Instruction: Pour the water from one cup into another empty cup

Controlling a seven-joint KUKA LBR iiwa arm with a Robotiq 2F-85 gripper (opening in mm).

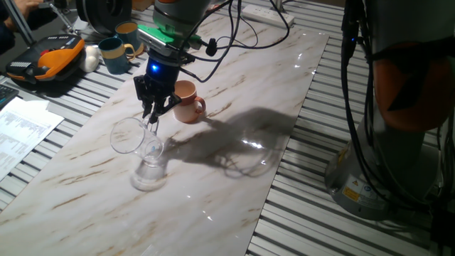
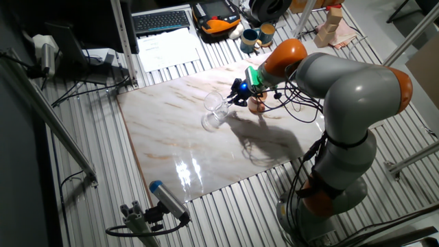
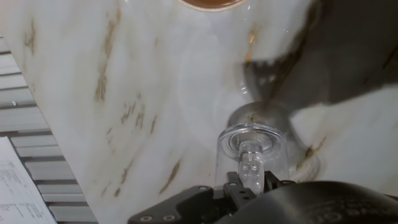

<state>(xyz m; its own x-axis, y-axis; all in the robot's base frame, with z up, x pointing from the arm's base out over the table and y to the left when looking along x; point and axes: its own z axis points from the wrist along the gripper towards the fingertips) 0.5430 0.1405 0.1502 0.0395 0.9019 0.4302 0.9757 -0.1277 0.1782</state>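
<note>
The clear glass mug (image 1: 135, 141) hangs tilted over the marble board, its mouth turned left, away from the terracotta mug (image 1: 186, 102). My gripper (image 1: 151, 119) is shut on its loop handle from above. In the hand view the handle (image 3: 252, 163) sits between my fingers, with the thick glass base (image 3: 252, 132) just beyond it. The terracotta mug stands upright just behind and to the right of the gripper, and only its rim (image 3: 210, 4) shows at the top of the hand view. I cannot make out any water in the glass. I cannot tell whether the glass touches the board.
A dark teal mug and a tan-brown mug stand at the far left corner beside an orange-black device (image 1: 44, 61). Papers (image 1: 21, 129) lie off the board's left edge. The marble board (image 1: 234, 171) ends on slatted metal. The arm's base (image 1: 387, 107) and cables stand at the right.
</note>
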